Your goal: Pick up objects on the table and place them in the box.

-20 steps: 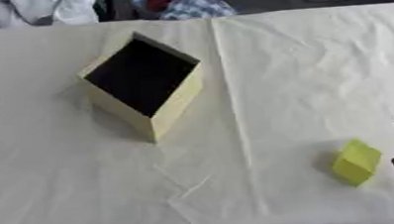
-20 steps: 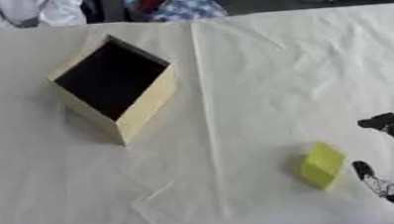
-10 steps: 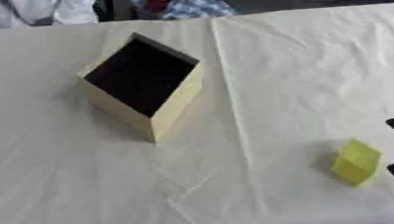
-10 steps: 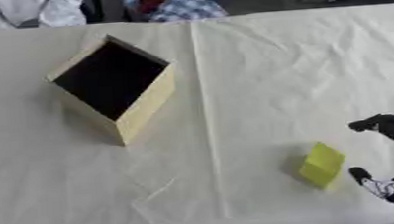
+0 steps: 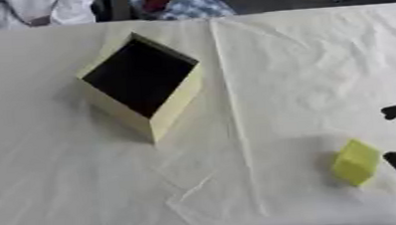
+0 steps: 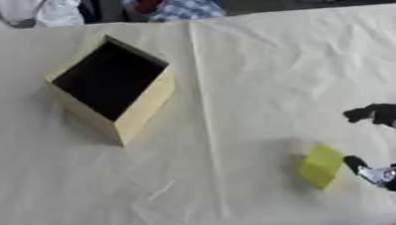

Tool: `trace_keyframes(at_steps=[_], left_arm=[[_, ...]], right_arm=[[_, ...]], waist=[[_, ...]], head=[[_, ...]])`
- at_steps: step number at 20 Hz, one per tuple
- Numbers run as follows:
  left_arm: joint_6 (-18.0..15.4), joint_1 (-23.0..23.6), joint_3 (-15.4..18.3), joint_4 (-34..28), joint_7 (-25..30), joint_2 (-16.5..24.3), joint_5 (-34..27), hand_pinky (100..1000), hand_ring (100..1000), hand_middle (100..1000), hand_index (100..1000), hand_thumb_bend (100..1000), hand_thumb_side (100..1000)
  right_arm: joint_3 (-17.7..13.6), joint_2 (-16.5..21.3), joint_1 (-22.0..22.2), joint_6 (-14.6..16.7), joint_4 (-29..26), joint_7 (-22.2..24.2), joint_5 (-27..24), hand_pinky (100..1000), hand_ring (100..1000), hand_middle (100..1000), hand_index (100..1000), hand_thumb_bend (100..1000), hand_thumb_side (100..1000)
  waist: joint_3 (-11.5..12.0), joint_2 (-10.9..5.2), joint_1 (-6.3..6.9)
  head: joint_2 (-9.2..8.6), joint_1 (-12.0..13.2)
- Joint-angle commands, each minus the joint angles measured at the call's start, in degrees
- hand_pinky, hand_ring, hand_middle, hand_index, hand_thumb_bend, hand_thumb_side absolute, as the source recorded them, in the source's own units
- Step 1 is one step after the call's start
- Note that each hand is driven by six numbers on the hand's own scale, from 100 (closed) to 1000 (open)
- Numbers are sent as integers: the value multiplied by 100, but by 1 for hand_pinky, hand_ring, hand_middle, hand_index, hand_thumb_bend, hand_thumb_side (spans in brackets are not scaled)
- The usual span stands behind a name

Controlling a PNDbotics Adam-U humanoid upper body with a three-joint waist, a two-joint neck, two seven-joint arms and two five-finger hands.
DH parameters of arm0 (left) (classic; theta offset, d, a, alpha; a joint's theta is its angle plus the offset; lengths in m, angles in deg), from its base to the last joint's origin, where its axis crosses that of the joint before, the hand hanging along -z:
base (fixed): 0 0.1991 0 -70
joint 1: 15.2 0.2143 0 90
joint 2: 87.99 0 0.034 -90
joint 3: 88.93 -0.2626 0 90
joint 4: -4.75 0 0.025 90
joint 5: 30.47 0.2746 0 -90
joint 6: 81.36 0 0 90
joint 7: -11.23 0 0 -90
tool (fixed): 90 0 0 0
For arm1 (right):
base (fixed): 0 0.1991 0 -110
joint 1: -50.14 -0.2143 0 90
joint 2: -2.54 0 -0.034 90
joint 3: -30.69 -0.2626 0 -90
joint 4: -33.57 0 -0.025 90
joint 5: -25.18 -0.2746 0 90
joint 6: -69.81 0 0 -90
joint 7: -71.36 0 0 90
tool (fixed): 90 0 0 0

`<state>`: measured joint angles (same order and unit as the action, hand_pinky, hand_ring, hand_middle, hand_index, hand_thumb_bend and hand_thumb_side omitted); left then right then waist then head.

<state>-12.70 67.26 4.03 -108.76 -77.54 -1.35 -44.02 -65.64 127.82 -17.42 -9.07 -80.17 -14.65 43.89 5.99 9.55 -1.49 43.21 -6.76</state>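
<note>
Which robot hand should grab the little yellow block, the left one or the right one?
The right hand. It is already beside the yellow block, with its fingers spread on the block's right side. The left hand shows in neither view. The box stands farther left.

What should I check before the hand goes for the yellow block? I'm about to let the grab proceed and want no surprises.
1. Yellow block free on the table, nothing on top of it: ok.
2. Right hand beside the block, near finger level with it, the other well behind it: not lined up yet.
3. Fingers closed on the block: not ok, nothing held yet.
4. Box open side facing up, dark interior showing: ok.
5. Cloth between block and box free of other things: ok.
6. Left hand position: cannot tell, not in view.
</note>
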Motion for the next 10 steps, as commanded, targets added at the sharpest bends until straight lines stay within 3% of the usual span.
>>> trace_keyframes(at_steps=[1, 4, 5, 10], left_arm=[[3, -24, 11, -108, 21, 149, 27, 716, 805, 868, 676, 100, 715], [3, -23, 12, -108, 21, 150, 27, 716, 805, 868, 676, 100, 715], [4, -23, 12, -108, 21, 150, 27, 716, 805, 869, 675, 100, 715], [19, -36, 1, -108, 33, 140, 19, 717, 806, 870, 675, 100, 712]], right_arm=[[-91, 269, -56, -36, -85, 80, -189, 768, 857, 766, 921, 260, 497], [-104, 283, -69, -46, -85, 116, -243, 768, 857, 766, 921, 260, 497], [-105, 286, -72, -47, -85, 123, -252, 759, 854, 761, 920, 240, 558], [222, 490, -305, -278, -85, 353, -496, 759, 854, 761, 919, 244, 570]], waist=[[-6, -52, -5], [-7, -53, -5], [-6, -52, -5], [42, -38, -10]], head=[[-15, -25], [-15, -24], [-15, -26], [-24, -78]])
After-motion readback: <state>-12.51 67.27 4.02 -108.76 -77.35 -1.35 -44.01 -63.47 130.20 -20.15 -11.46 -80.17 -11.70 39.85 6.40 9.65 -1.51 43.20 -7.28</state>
